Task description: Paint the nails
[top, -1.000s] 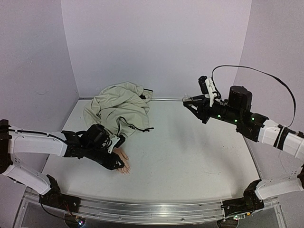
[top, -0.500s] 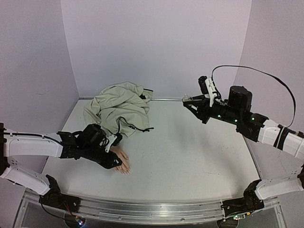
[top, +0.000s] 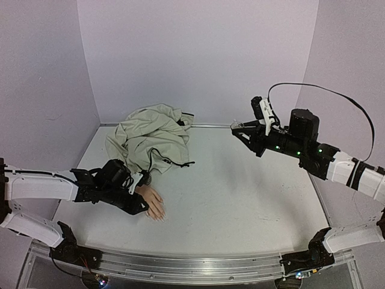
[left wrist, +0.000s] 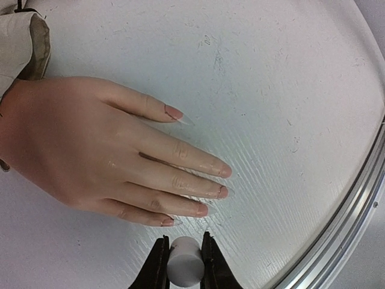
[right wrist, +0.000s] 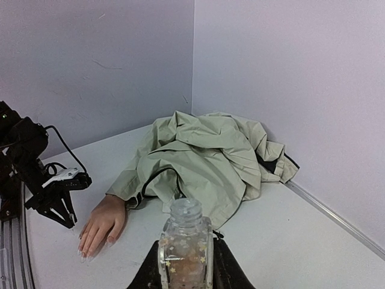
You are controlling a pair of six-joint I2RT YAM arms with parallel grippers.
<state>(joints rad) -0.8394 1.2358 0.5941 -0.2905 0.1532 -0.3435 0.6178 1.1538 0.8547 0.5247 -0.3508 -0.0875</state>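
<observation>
Painting looks like the step in hand, I think. On the left side, the left fingers [left wrist: 157, 268] are shut tight on a small white cap [left wrist: 185, 268]. It is most likely the top of the brush, but the brush end is hidden from the camera, so I cannot say if there is paint on it. The cap hangs low over the counter [top: 240, 192], just beside the pink hand [left wrist: 78, 150] and not touching it.

The pink hand lies flat, palm down, near the front of the counter. The nails [left wrist: 174, 112] are at its five tips, and the closest one is right next to the cap. I cannot tell which nails have paint on them. A beige sleeve [left wrist: 24, 42] covers the wrist, and the rest of the jacket [top: 150, 138] sits in a heap behind it, near the back wall.

Far over on the right, the right fingers [right wrist: 153, 268] are closed around a small glass bottle [right wrist: 185, 247]. They hold it upright, high above the counter, well apart from the pink hand. Its top is open.

The next move needs a tiny, slow push. The brush end has to come down on one nail only and slide along it softly, without bumping the skin. If the brush is dry, it must go to the bottle first.
</observation>
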